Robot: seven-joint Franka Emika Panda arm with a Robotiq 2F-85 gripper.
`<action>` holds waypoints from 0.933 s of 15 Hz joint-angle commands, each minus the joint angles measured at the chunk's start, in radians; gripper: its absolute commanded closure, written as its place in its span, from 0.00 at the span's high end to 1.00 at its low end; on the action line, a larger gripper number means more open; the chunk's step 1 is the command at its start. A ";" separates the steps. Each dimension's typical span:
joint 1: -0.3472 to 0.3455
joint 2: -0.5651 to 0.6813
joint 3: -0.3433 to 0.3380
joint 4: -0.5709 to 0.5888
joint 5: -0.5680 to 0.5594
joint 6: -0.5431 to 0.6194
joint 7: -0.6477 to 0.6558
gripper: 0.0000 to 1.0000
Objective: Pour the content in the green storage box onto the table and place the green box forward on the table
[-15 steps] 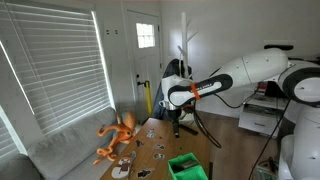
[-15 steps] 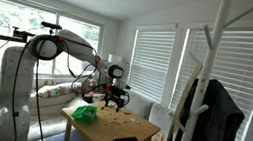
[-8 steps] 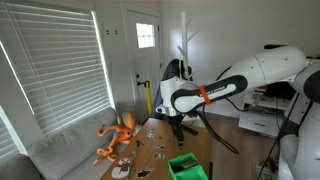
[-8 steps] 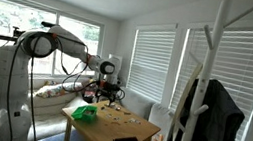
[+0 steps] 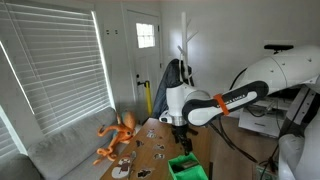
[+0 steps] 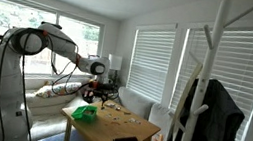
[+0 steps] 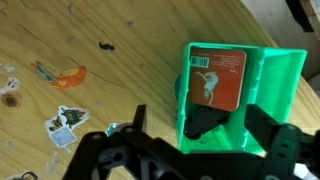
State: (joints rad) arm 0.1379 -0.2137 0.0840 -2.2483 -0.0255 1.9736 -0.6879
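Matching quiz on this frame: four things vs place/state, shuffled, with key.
1. green storage box
2. red card
3. pincer
4. octopus toy

a. inside the box
b. orange, next to the grey sofa
c. open, hovering over the box
d. standing on the table

Pairs: 1-d, 2-a, 3-c, 4-b

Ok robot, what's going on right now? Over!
Gripper open, over the green storage box. Box upright on the table, red card inside, not poured yet. Nothing blocking it.
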 commanded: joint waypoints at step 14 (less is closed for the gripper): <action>-0.004 0.180 0.022 0.037 -0.011 0.153 0.110 0.44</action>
State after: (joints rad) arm 0.1372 -0.0499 0.1044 -2.2341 -0.0342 2.1230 -0.5911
